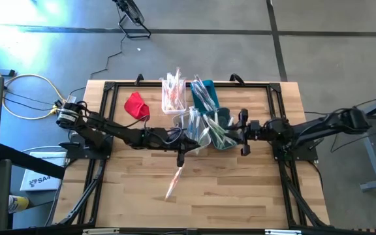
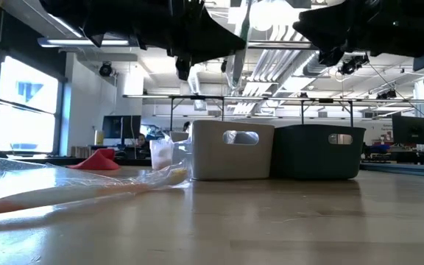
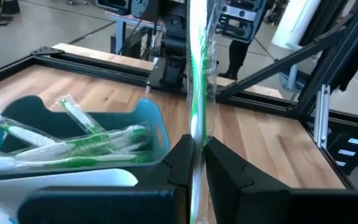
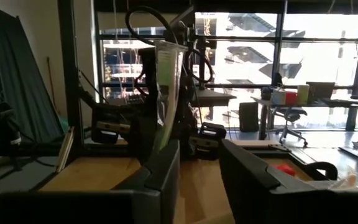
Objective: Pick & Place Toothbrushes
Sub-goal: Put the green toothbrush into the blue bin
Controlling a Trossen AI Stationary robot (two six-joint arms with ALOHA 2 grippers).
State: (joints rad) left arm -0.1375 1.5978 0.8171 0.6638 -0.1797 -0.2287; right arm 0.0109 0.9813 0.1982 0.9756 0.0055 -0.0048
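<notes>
Your left gripper (image 3: pixel 197 155) sits at the bottom centre of its wrist frame, fingers clamped on a green-handled toothbrush (image 3: pixel 197 74) in a clear wrapper that stands upright between them; its top runs out of frame. Just beyond, at lower left, you see the teal bin (image 3: pixel 148 124) with more green toothbrushes (image 3: pixel 79 146) lying inside; its near side is cut off.

Your right gripper (image 4: pixel 201 168) shows its fingers parted with a gap between them; a wrapper (image 4: pixel 163 93) rises by one finger, but you cannot tell whether they touch.

From above, both grippers meet over the bins at frame centre, and the arms hide part of the contents. One pink toothbrush (image 1: pixel 173 183) lies alone on the table (image 1: pixel 240 196), below centre. Farther up, the white bin (image 1: pixel 173 98) holds pink and orange ones, and a red cloth (image 1: pixel 136 106) lies to its left.
</notes>
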